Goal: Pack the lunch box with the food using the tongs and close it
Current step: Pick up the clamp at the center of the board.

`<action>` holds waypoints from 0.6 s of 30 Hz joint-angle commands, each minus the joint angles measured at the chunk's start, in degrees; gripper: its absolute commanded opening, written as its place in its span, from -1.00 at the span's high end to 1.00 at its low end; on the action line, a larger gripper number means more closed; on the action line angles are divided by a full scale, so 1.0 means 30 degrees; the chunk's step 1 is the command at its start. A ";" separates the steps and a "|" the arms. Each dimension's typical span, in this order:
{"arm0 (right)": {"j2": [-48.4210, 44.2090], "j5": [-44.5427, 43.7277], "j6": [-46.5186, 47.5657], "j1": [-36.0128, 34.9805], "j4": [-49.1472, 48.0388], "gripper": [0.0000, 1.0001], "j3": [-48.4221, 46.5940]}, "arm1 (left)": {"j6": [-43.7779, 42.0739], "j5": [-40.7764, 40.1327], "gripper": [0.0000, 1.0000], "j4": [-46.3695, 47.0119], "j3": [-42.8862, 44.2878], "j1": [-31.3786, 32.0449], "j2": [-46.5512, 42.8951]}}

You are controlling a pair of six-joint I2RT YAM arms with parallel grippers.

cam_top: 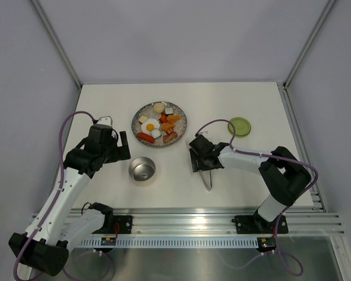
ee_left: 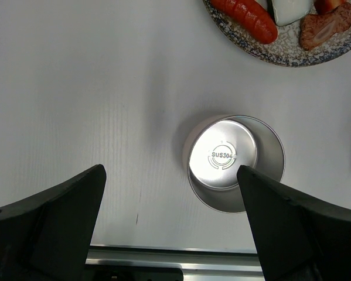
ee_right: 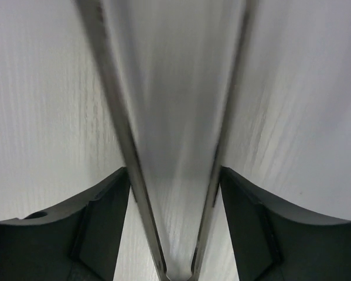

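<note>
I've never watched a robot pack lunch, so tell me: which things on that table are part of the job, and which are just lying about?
Part of the job: steel lunch box, its green lid, toy food, tongs.
Just there: speckled plate under the food, metal rail along the near edge, purple cables.

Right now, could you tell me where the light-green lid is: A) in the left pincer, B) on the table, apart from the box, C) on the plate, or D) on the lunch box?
B: the lid lies on the table, well right of the open lunch box.
</note>
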State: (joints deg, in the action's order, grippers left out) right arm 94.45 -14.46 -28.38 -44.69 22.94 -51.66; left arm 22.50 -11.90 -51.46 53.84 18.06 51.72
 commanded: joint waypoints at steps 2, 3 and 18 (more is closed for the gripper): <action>0.0596 -0.0949 -0.0559 -0.0104 -0.0763 -0.26 -0.0124 | 0.0000 -0.0457 -0.98 0.0104 0.0597 0.0072 -0.0308; 0.0421 -0.1155 -0.0530 -0.0104 -0.0617 -0.22 -0.0124 | -0.0030 -0.0457 -0.98 0.0132 0.0626 0.0072 -0.0308; -0.5643 0.0803 0.2750 -0.0017 0.4509 0.30 -0.3250 | -0.0265 -0.0838 -0.98 -0.0162 0.1212 0.0043 -0.0219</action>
State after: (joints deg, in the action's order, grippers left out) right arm 80.62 -14.92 -23.81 -44.69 32.38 -55.37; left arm 22.02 -12.53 -53.10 54.76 18.06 51.75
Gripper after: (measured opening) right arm 0.350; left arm 0.988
